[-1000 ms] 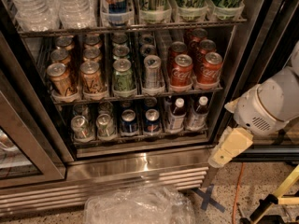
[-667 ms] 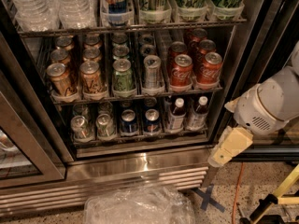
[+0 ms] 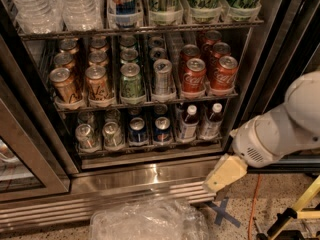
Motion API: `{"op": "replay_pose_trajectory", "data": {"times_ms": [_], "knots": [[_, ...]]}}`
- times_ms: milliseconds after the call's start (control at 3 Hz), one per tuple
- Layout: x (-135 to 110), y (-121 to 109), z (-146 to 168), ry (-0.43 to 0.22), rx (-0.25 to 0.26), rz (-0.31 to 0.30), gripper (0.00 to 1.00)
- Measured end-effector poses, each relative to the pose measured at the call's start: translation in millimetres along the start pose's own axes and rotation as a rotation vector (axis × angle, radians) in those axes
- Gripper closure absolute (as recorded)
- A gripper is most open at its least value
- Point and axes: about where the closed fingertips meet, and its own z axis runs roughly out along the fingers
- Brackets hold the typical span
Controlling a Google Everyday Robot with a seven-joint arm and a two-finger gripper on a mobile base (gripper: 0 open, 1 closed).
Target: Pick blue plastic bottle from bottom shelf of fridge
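Camera view is showing the tool [image 3: 223,175] hanging low outside the fridge [image 3: 150,176], in front of its steel base and right of the bottom shelf [image 3: 150,147] — touching nothing, holding nothing, and whether it is apart or together I cannot tell. The blue bottle [image 3: 188,124] is standing upright at the shelf's front, with a reddish-label bottle [image 3: 212,121] just beside it on the right and blue cans [image 3: 161,130] on its left. That crowding is making the risk: a reach drifting right would be closing on the wrong bottle, and one coming in low would be striking the shelf's edge — or tipping the bottle.
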Motion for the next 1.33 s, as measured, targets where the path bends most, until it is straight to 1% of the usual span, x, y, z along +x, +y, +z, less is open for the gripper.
{"op": "replay_pose_trajectory", "data": {"times_ms": [333,667,1000,1333], "knots": [[11.3,11.4,41.5,-0.009,-0.005,0.085,0.00],[15.5,19.4,70.0,-0.012,-0.002,0.143,0.00],[18.9,31.0,88.6,-0.052,0.049,0.207,0.00],[16.5,35.0,102.4,-0.073,0.162,0.214,0.00]]}}
